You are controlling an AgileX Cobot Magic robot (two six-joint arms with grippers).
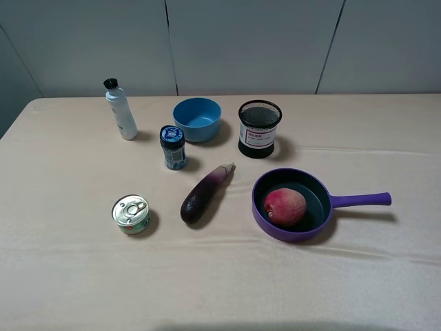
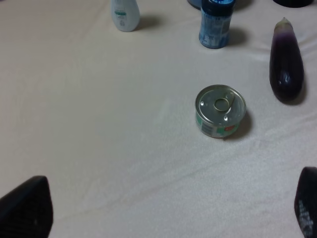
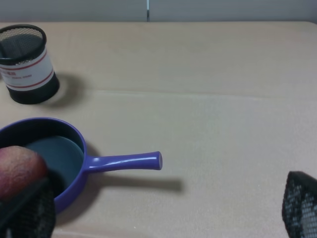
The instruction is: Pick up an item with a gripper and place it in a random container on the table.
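The red-pink peach (image 1: 285, 206) lies inside the purple frying pan (image 1: 324, 222) at the right middle of the beige table (image 1: 69, 276); the pan's handle (image 1: 362, 200) points right. In the right wrist view the peach (image 3: 17, 168) sits in the pan (image 3: 74, 171), close to one black fingertip (image 3: 27, 213). My right gripper (image 3: 163, 218) is open and empty, near the pan. My left gripper (image 2: 166, 218) is open and empty over bare cloth, short of the tin can (image 2: 220, 111). Neither arm shows in the exterior high view.
A dark eggplant (image 1: 205, 194) and a silver tin can (image 1: 131, 214) lie left of the pan. Behind them stand a small blue-capped jar (image 1: 173, 147), a white bottle (image 1: 121, 110), a blue bowl (image 1: 197, 118) and a black mesh cup (image 1: 259, 129).
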